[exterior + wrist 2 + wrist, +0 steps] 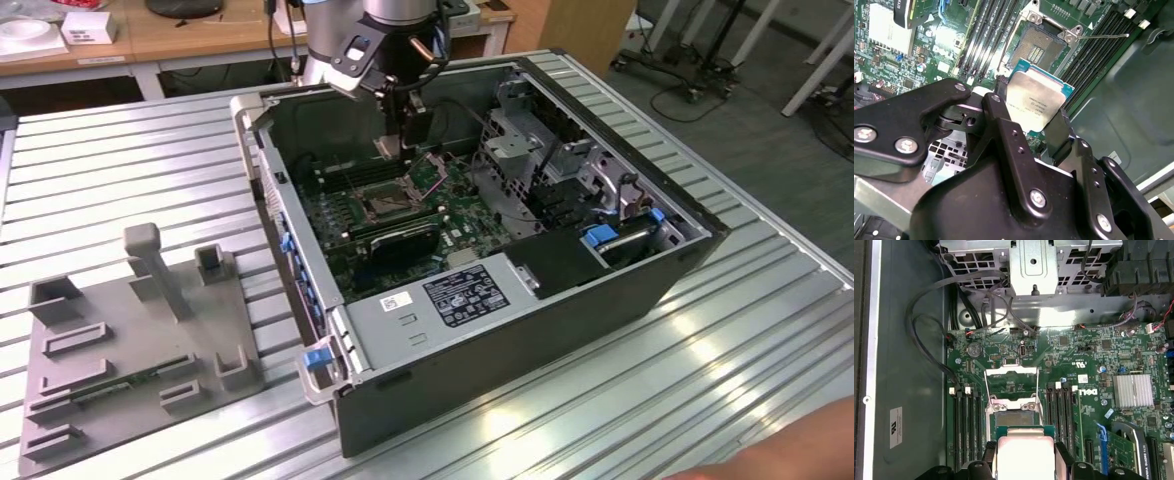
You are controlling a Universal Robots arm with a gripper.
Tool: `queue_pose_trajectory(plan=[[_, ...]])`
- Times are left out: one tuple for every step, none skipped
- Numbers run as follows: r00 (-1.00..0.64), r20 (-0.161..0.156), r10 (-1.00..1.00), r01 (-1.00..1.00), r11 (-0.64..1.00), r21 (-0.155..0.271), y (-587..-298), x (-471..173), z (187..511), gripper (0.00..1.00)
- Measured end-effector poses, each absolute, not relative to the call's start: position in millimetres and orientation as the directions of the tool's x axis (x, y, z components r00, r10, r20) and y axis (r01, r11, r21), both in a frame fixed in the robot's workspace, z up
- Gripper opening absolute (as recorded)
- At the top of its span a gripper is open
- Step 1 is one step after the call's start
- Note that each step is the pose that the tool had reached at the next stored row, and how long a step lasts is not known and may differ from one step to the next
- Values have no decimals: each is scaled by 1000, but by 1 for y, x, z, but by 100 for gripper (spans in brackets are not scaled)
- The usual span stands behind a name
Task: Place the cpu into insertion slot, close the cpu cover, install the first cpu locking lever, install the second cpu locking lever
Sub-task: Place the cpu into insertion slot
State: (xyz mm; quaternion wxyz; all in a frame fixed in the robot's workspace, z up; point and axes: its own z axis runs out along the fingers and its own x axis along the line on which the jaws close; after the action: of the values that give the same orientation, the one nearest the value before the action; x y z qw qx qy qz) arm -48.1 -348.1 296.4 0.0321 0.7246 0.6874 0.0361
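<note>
- My gripper (1030, 122) pinches the cpu (1036, 97) between its fingers;
- the insertion slot (1041, 45) lies uncovered just beyond the gripper's tips, apart from the cpu;
- the cpu cover (1011, 385) stands swung open past it.

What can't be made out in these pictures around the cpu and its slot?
First wrist view: the cpu is cut off by the picture's edge and hides part of the insertion slot.
Second wrist view: the gripper, shut on the cpu, hides the chip's near edge; its height over the slot cannot be judged.
Exterior view: cpu and slot are too small to judge alignment.
</note>
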Motion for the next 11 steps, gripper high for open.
queue_pose_trajectory(plan=[[52, 8, 999, 994, -53, 96, -348, -48, 296, 54], [52, 8, 999, 994, -53, 96, -348, -48, 296, 54], [52, 8, 999, 994, -53, 96, -348, -48, 296, 54], [53, 8, 999, 994, -53, 95, -348, -48, 296, 54], [53, 8, 999, 994, -53, 93, -348, -48, 296, 54], [53, 8, 999, 994, -53, 91, -348, -48, 296, 54], [53, 8, 999, 995, -53, 90, -348, -48, 296, 54], [53, 8, 999, 995, -53, 89, -348, -48, 296, 54], [53, 8, 999, 995, -53, 89, -348, -48, 296, 54], [53, 8, 999, 995, -53, 89, -348, -48, 296, 54], [53, 8, 999, 995, -53, 89, -348, -48, 296, 54]])
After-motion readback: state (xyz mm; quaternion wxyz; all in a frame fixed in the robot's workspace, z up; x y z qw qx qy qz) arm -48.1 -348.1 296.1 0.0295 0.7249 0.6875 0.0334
